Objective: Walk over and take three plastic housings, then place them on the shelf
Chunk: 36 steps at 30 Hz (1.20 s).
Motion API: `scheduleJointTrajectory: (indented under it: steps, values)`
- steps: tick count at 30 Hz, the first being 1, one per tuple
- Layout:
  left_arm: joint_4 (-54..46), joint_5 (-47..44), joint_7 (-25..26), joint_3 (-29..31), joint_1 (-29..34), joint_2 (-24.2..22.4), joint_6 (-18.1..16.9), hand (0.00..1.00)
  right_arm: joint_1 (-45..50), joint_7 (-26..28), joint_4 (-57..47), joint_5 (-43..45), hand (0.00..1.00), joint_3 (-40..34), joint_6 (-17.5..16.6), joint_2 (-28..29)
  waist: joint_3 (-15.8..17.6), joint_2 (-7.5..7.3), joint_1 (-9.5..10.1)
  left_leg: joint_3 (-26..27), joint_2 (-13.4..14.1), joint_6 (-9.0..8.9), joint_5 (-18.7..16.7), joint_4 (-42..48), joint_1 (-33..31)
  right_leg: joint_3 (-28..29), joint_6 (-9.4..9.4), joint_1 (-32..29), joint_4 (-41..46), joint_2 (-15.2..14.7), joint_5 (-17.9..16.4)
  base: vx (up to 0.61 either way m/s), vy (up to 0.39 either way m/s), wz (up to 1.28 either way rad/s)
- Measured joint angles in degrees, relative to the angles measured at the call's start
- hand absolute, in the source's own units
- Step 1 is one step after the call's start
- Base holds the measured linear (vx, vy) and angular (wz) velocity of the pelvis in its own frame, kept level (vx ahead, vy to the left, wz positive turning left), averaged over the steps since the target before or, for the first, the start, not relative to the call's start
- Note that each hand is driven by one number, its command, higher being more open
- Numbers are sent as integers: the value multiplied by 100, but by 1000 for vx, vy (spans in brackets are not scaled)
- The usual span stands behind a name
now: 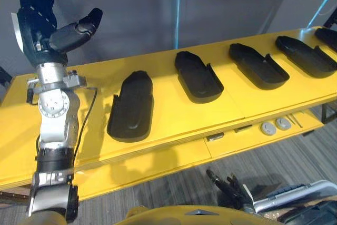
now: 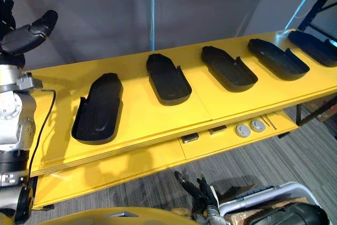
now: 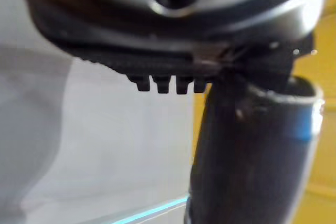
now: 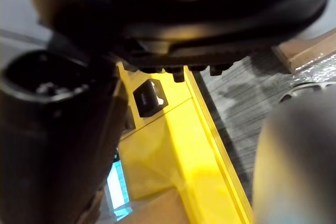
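Several black plastic housings lie in a row, hollow side up, on the yellow table (image 1: 168,117). The nearest housing (image 1: 130,106) is left of centre, with a second housing (image 1: 197,76) and a third housing (image 1: 258,65) beside it, and more towards the far right. My left hand (image 1: 45,19) is raised above the table's left end, open with fingers straight and thumb (image 3: 252,150) spread, holding nothing. It is well clear of the nearest housing. My right hand (image 1: 229,185) hangs low in front of the table over the floor, with relaxed, empty fingers.
A lower yellow ledge along the table's front carries two grey round buttons (image 1: 275,126). A light plastic bin (image 2: 263,201) stands on the grey carpet at lower right. A blue rack post (image 2: 321,1) rises at the far right behind the table.
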Motion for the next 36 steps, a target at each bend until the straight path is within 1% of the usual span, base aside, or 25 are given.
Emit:
scheduleJointTrajectory:
  steps: [1,2,4,5,6,7,8,10,11,12,14,16,17,18,19,21,23,24,27,29,31,32,33,35,36]
  values:
    - [-377,66,-73,110,338,-86,-66,100,4,-29,6,1,100,-56,55,38,-27,10,30,-64,-23,11,50,-98,46,-89,-12,47,2,-40,10,5,24,29]
    - [-566,320,-55,188,508,-143,-83,100,16,-41,15,0,100,-86,83,46,-32,19,46,-86,-24,22,73,-150,79,-104,-23,74,2,-42,24,-9,24,26]
    - [-1008,1534,125,444,1049,-214,-322,100,28,-75,85,-13,100,-226,166,93,-125,36,166,-158,-41,37,116,-256,92,-228,-59,104,0,-48,75,-34,16,17]
    - [-1066,1718,151,493,1125,-214,-351,100,29,-91,95,-19,100,-245,167,99,-146,32,177,-171,-53,42,122,-272,88,-249,-59,105,-1,-48,76,-63,9,20]
    - [-1191,2245,260,708,1397,-215,-523,100,23,-142,124,-75,100,-268,183,135,-196,48,205,-247,-107,61,156,-373,85,-301,-54,119,-10,-67,79,-54,7,22]
    - [-1240,2378,302,799,1529,-227,-594,100,25,-163,124,-85,100,-270,190,139,-218,63,204,-267,-131,90,174,-432,85,-335,-48,126,-21,-86,82,-64,35,31]
    - [-1394,2533,368,1013,1873,-317,-761,100,29,-189,133,-98,100,-271,232,140,-279,67,219,-317,-196,111,209,-556,92,-406,-16,136,-61,-129,102,-39,41,22]
    - [-1549,2528,376,1133,2201,-554,-903,100,16,-219,166,-97,100,-291,268,139,-292,78,304,-326,-236,141,254,-623,103,-422,2,139,-78,-152,116,-42,38,14]
    - [-1651,2520,370,1150,2512,-806,-996,100,-11,-239,260,-98,100,-342,282,140,-298,74,362,-381,-274,164,306,-689,108,-455,14,155,-97,-171,124,-48,32,14]
    - [-1662,2504,351,1153,2640,-912,-1028,100,-21,-253,286,-98,100,-379,283,145,-298,73,369,-416,-293,176,337,-725,109,-498,15,169,-108,-180,124,-56,28,29]
    - [-1656,2457,193,1151,3111,-1374,-1050,100,-89,-286,388,-96,100,-502,285,153,-294,85,398,-508,-344,196,488,-903,102,-629,15,190,-168,-189,121,-47,6,29]
    - [-1635,2346,10,1102,3347,-1626,-1049,100,-192,-305,525,-96,100,-552,290,150,-278,84,417,-580,-350,205,553,-937,66,-708,15,182,-169,-185,117,-36,-2,18]
    - [-1610,2003,-249,1013,3460,-1758,-1049,100,-221,-318,574,-96,100,-574,291,149,-264,90,468,-592,-357,202,570,-937,64,-711,-14,184,-170,-182,96,-40,4,13]
    - [-1522,1475,-756,908,3616,-1918,-1042,100,-273,-342,631,-88,100,-610,284,152,-257,98,502,-613,-379,204,586,-938,55,-719,-8,189,-171,-175,87,-37,7,9]
    - [-1406,1274,-1019,805,3709,-1976,-1039,100,-347,-344,726,-81,100,-610,287,144,-254,102,512,-639,-381,199,602,-938,39,-739,-1,189,-173,-175,70,-32,5,11]
    - [-1067,1185,-1657,462,3871,-1978,-888,100,-543,-333,910,-72,100,-607,290,145,-236,117,537,-699,-374,192,654,-938,-56,-792,2,132,-178,-161,72,-37,-11,13]
    - [-825,1217,-1972,231,3868,-1976,-763,100,-680,-304,1012,-83,100,-598,291,163,-191,101,547,-713,-366,181,693,-938,-112,-801,25,95,-183,-149,90,-22,-5,7]
    - [-750,1223,-2076,182,3860,-1975,-717,100,-714,-283,1018,-96,100,-597,291,171,-143,107,545,-730,-365,165,714,-938,-110,-813,31,99,-184,-146,93,-5,-6,9]
    - [-253,1381,-2435,100,3832,-1869,-573,100,-813,-262,1018,-96,100,-604,291,189,-12,118,502,-781,-366,199,768,-939,-118,-865,30,110,-187,-141,92,20,-5,7]
    - [-62,1371,-2620,73,3808,-1714,-396,100,-841,-252,1018,-97,100,-614,292,189,40,135,501,-789,-363,195,772,-939,-116,-879,31,113,-188,-138,92,39,-4,2]
    - [42,1240,-2987,-38,3792,-1406,-33,100,-852,-195,1018,-98,100,-679,295,186,62,142,504,-789,-365,188,778,-940,-116,-891,43,114,-229,-133,100,35,-5,1]
    - [74,1154,-3057,-75,3792,-1327,60,100,-856,-184,1018,-98,100,-695,297,185,63,144,500,-788,-367,186,776,-940,-115,-894,55,117,-263,-130,107,0,0,0]
    - [111,1115,-3156,-121,3783,-1174,248,100,-865,-166,1017,-98,100,-704,299,178,67,152,493,-782,-368,178,769,-940,-113,-892,68,121,-280,-128,115,0,0,0]
    - [242,1077,-3251,-128,3724,-969,430,100,-868,-153,1017,-99,100,-704,300,169,73,162,481,-766,-366,166,760,-940,-108,-887,84,130,-309,-123,126,35,-2,-3]
    - [368,886,-3285,-126,3663,-860,529,100,-857,-149,1017,-100,100,-704,308,161,75,165,481,-750,-365,154,751,-941,-99,-882,97,153,-359,-114,137,32,-2,-6]
